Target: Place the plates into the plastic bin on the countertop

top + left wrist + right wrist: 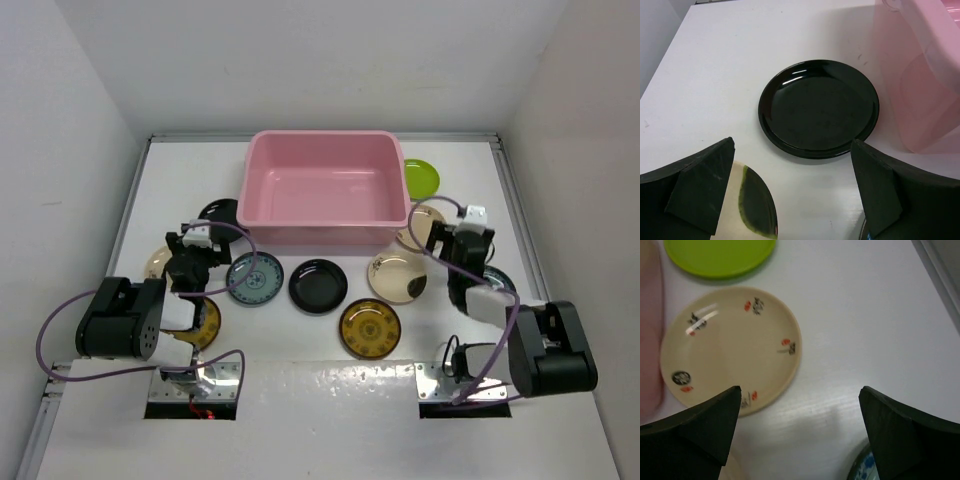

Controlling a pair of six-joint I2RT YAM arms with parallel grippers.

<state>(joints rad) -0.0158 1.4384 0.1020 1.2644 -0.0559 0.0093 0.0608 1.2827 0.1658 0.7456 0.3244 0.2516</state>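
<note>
1. Both claws gape open and empty: left gripper [792, 195] facing a black plate [818, 107] beside the plastic bin [925, 90], right gripper [800, 432] facing a cream plate [730, 347]
2. Other plates [318, 285] lie scattered on the countertop [180, 170], all outside the plastic bin
3. Farthest, a lime plate [720, 255] sits beside the plastic bin's right corner

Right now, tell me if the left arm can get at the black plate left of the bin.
Probably yes: the left gripper is open, the black plate lies bare just ahead, nothing between.
</note>
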